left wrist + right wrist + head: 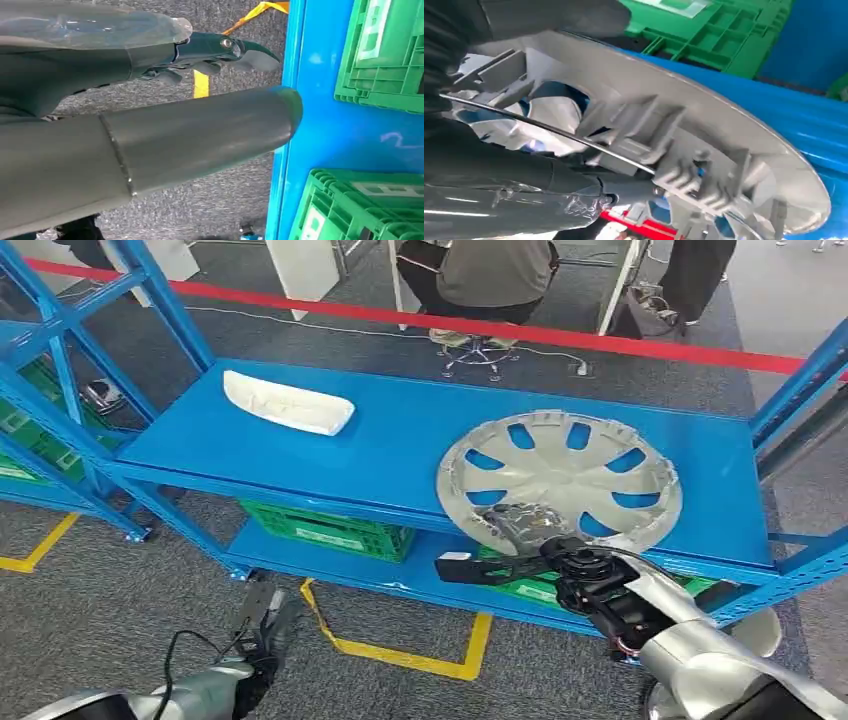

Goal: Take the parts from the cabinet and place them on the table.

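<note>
The right hand [560, 555] is grasping the near rim of the silver hubcap [560, 485], which is lying on the blue shelf [400, 440] just ahead of it; the right wrist view is showing fingers [574, 182] running over the ribbed inner side of the hubcap's edge. The left hand [262, 625] is hanging low over the grey floor, holding nothing with fingers apart, with a white part [288, 403] sitting on the shelf well beyond it. Green crates [380, 50] are resting on the lower shelf just past the left hand's thumb [200, 135].

seated person [497, 275] cut off at top edge, hubcap [560, 485] near rim behind right hand [560, 565]
</note>
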Controlling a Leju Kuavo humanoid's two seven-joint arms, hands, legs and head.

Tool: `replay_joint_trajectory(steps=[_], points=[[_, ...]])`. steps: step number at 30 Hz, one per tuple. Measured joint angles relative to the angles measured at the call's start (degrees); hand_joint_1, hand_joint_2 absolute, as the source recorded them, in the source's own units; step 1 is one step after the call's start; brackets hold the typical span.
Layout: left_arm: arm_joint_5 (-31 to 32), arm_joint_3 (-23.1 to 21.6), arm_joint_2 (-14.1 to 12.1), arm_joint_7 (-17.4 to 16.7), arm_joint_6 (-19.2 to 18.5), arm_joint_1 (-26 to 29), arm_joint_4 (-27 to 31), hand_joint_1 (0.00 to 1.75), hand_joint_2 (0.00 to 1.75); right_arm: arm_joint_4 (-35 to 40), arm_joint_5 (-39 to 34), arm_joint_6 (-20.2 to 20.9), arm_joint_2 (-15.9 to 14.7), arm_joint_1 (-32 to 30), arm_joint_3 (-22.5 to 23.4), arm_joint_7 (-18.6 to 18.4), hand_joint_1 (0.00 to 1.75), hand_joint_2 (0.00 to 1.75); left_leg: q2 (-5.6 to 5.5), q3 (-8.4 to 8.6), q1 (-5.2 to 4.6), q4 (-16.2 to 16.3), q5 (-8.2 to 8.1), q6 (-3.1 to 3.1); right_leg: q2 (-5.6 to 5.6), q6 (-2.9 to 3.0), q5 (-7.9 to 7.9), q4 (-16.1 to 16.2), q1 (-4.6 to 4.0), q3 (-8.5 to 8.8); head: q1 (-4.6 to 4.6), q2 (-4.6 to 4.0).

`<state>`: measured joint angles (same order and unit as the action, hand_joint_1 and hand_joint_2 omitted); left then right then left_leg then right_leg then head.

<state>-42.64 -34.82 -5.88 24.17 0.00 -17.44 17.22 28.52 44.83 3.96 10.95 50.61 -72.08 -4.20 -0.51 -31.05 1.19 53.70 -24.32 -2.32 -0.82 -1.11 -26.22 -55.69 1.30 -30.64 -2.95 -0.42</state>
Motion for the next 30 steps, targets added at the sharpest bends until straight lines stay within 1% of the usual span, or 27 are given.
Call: replay_joint_trajectory(steps=[11,22,26,28,30], points=[[-0.5,-0.6,0.0,0.0,0.2,0.0,0.0,0.0,0.0,0.0,3.7,-0.7,0.0,0.1,-0.1,-0.3,1.75,1.75,0.01,0.19,0.0,0.0,0.0,0.0,0.0,0.0,0.0,0.0,0.0,0.2,0.02,0.0],[-0.5,-1.0,0.1,0.1,0.2,-0.1,0.0,0.0,0.0,-0.3,4.8,-0.7,0.0,0.1,-0.2,-0.3,1.75,1.75,0.02,0.2,0.0,0.0,0.01,0.01,-0.02,-0.01,0.03,0.0,0.0,0.21,0.0,0.0],[-0.6,-1.0,0.1,0.1,0.2,-0.1,0.0,0.0,0.0,-0.5,6.0,-2.7,0.0,0.1,-0.4,-0.9,1.75,1.75,0.02,0.19,0.0,0.0,0.01,0.01,-0.01,-0.02,0.06,0.0,0.0,0.21,0.02,0.0],[-0.7,-1.0,0.1,0.3,0.5,0.0,0.0,0.0,0.0,-0.5,6.1,-4.2,0.0,0.1,-0.3,-1.5,1.75,1.75,0.01,0.19,0.0,0.0,0.02,0.01,0.0,-0.02,0.06,0.0,0.0,0.21,0.0,0.0],[-0.8,-1.0,0.1,0.6,0.7,0.1,0.0,0.0,0.0,-0.4,6.5,-6.8,0.0,0.2,0.3,-2.7,1.75,1.75,0.0,0.16,0.0,0.0,0.05,0.02,0.0,-0.03,0.07,0.0,-0.01,0.21,0.02,0.0]])
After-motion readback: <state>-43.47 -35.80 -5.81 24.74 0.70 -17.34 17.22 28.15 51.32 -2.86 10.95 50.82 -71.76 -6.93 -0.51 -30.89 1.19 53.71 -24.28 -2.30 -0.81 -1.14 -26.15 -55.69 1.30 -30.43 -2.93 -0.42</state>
